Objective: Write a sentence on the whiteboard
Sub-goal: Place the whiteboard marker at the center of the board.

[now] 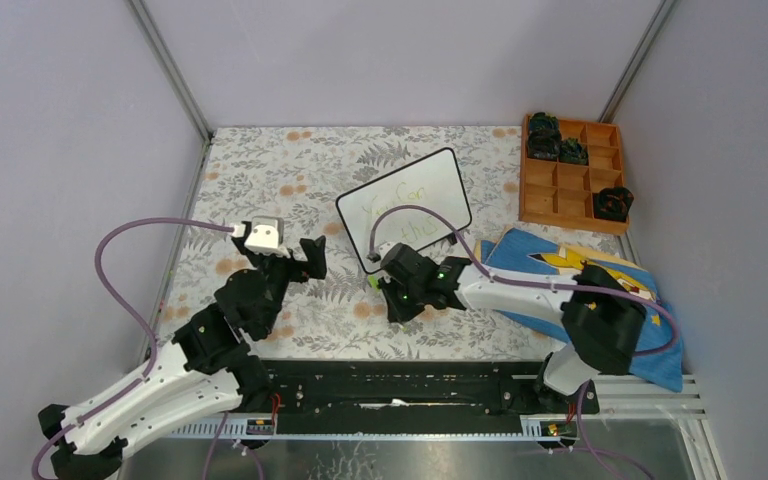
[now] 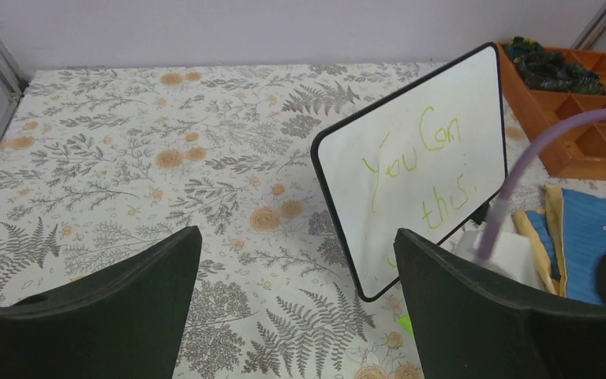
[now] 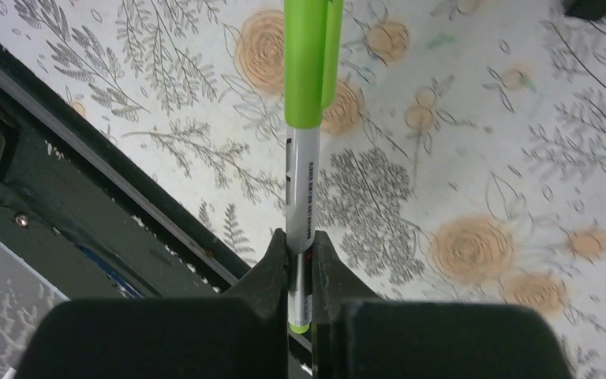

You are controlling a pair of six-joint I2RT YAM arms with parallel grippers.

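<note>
The whiteboard (image 1: 405, 198) stands tilted on the floral table at the back centre. It bears thin light-green handwriting (image 2: 422, 162); I read "You Can" on top and "this." below, and no "do" shows. My left gripper (image 2: 296, 316) is open and empty, high over the table left of the board's near corner; it also shows in the top view (image 1: 282, 258). My right gripper (image 3: 300, 253) is shut on a marker (image 3: 304, 158) with a grey barrel and a green cap (image 3: 309, 63). It hovers over the table just in front of the board (image 1: 392, 295).
A wooden compartment tray (image 1: 570, 170) with dark objects stands at the back right. A blue and yellow cloth (image 1: 580, 270) lies under the right arm. A black rail (image 1: 410, 385) runs along the near edge. Purple cables loop from both wrists.
</note>
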